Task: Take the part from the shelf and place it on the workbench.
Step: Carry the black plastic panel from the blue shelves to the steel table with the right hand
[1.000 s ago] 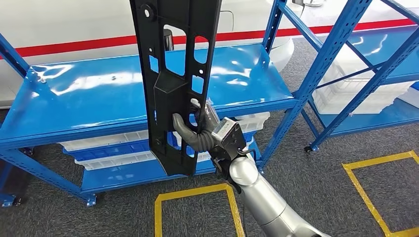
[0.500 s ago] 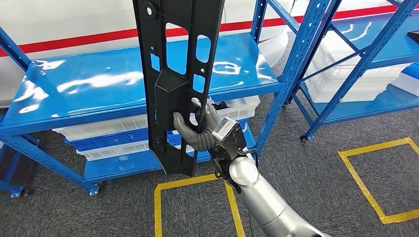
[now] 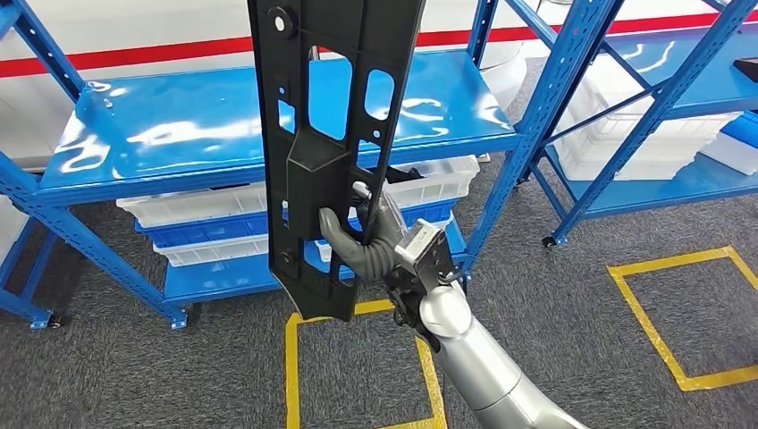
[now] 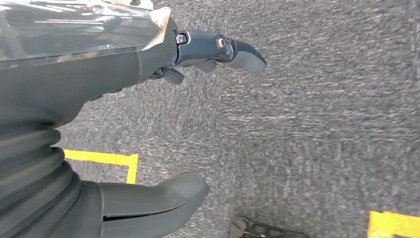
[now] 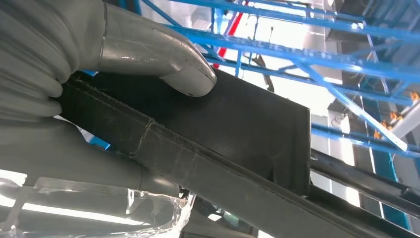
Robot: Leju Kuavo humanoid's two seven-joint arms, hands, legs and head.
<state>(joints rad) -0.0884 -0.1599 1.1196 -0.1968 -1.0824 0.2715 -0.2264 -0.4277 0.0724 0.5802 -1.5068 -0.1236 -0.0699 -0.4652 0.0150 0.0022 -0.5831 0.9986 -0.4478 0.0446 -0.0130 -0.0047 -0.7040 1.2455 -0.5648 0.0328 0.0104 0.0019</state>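
A long black plastic part [image 3: 326, 134] with several cut-outs stands almost upright in the head view, running off the top edge. My right hand [image 3: 357, 239] grips it near its lower third, thumb across the front face. In the right wrist view the grey thumb [image 5: 168, 64] presses on the part [image 5: 237, 124]. The part hangs in front of the blue shelf [image 3: 179, 134], clear of its top board. My left hand [image 4: 148, 119] hangs over grey carpet with its fingers apart and nothing in it.
White and blue crates [image 3: 214, 232] sit on the shelf's lower level. A second blue rack [image 3: 644, 116] with white bins stands to the right. Yellow tape squares [image 3: 679, 322] mark the grey carpet, one [image 3: 357, 366] right under my arm.
The whole scene has shifted: the camera moved, so the shelf sits a little higher in the view. My right hand keeps the same grip on the black part.
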